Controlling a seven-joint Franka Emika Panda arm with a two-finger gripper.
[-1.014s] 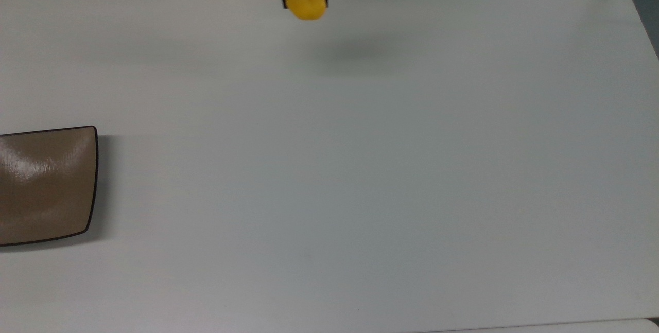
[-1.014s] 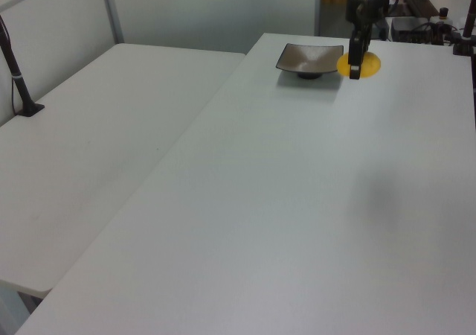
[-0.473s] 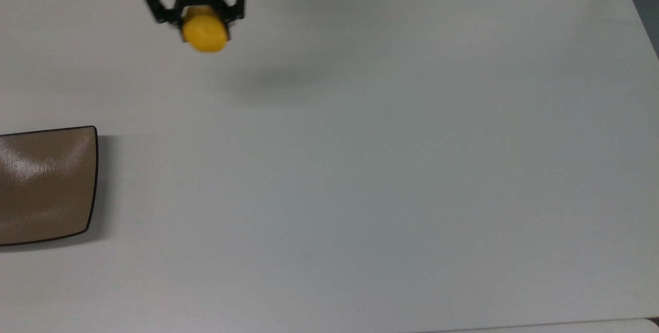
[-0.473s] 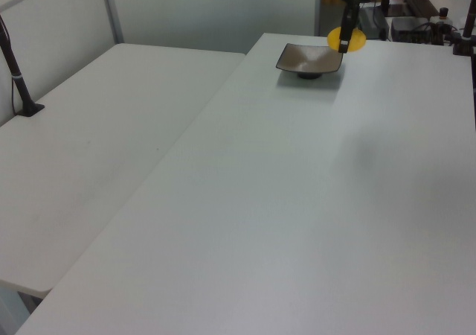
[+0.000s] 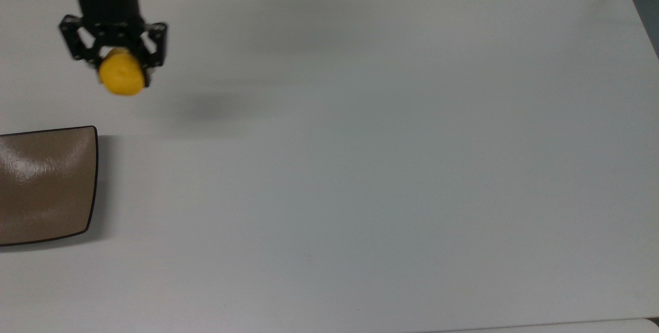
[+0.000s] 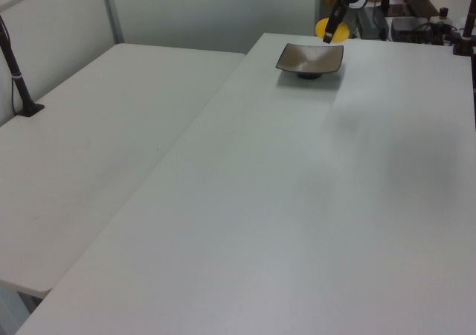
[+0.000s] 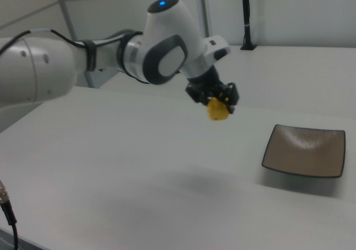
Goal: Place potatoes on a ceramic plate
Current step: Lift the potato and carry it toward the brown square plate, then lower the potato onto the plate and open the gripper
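Gripper (image 5: pixel 121 68) clamping potato (image 5: pixel 121 80), hanging above worktop (image 5: pixel 360 168); carrying needs reach over plate (image 5: pixel 46 183) centre, top view's left, before lowering.

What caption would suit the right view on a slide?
White robot arm's pincer carries a yellow potato above the white table, short of the empty brown plate.

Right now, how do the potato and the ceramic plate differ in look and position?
The potato is bright yellow, small and rounded; the ceramic plate is glossy tan-brown, square with a dark rim, and far larger. The potato hangs clamped in the gripper above the table, while the plate rests on it. In the right view the potato is to the plate's left, not over it.
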